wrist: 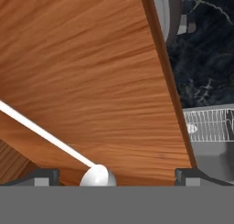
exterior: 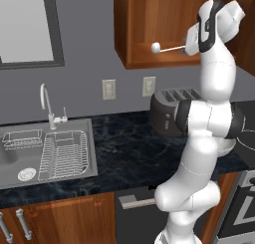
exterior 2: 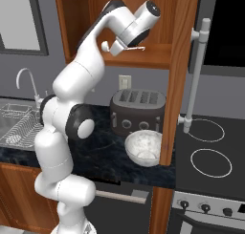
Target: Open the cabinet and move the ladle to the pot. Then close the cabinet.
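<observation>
The cabinet (exterior: pixel 149 19) on the wall stands open, its door (exterior 2: pixel 179 75) swung out edge-on with the long silver bar handle (exterior 2: pixel 198 70) facing the stove. On the cabinet's bottom shelf lies the ladle (exterior: pixel 167 48), also seen as a thin pale rod (wrist: pixel 41 129) with a rounded whitish end. My gripper (wrist: pixel 117 177) is up inside the cabinet, just above the shelf, and open. The ladle's rounded end (wrist: pixel 97 176) sits low between the two fingertips with a gap on each side. The hand (exterior 2: pixel 117 46) hovers over the ladle (exterior 2: pixel 136 48). The pot is on the counter.
A dark toaster (exterior 2: pixel 138 109) stands on the black counter below the cabinet, with a white speckled pot (exterior 2: pixel 143 147) in front of it. The sink (exterior: pixel 92 138) with a wire rack and faucet lies to the left. The stove top (exterior 2: pixel 206 142) is to the right, past the open door.
</observation>
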Tool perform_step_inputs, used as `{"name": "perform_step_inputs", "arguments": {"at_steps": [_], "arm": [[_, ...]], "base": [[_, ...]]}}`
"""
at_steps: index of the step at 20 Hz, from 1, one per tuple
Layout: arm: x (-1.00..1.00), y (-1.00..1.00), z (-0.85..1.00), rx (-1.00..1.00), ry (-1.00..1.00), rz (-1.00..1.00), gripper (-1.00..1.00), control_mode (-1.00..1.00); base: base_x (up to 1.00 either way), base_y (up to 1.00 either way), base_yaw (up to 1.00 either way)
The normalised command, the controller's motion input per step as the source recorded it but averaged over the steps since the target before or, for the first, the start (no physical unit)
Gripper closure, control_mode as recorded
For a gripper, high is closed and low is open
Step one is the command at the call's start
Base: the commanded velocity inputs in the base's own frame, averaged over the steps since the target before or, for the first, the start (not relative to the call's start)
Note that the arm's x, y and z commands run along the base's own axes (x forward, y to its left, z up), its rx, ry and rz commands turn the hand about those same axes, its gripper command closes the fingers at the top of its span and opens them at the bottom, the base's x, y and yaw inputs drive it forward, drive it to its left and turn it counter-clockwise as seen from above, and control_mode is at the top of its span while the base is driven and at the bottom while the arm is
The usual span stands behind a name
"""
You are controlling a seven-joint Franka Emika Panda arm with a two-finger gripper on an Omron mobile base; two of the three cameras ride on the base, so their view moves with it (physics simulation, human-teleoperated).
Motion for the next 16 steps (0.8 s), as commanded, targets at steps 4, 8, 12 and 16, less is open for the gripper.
{"name": "perform_step_inputs", "arguments": {"at_steps": [4,8,12,16], "arm": [[0.11,0.00,-0.11,0.02,0.00,0.11,-1.00,-1.00],[0.10,-0.01,-0.04,0.03,0.00,0.14,-1.00,-1.00],[0.12,-0.08,0.00,0.03,0.00,0.13,-1.00,-1.00],[0.14,-0.07,0.00,0.01,0.01,0.11,-1.00,-1.00]], "base": [[0.00,0.00,0.00],[0.00,0.00,0.00],[0.00,0.00,0.00],[0.00,0.00,0.00]]}}
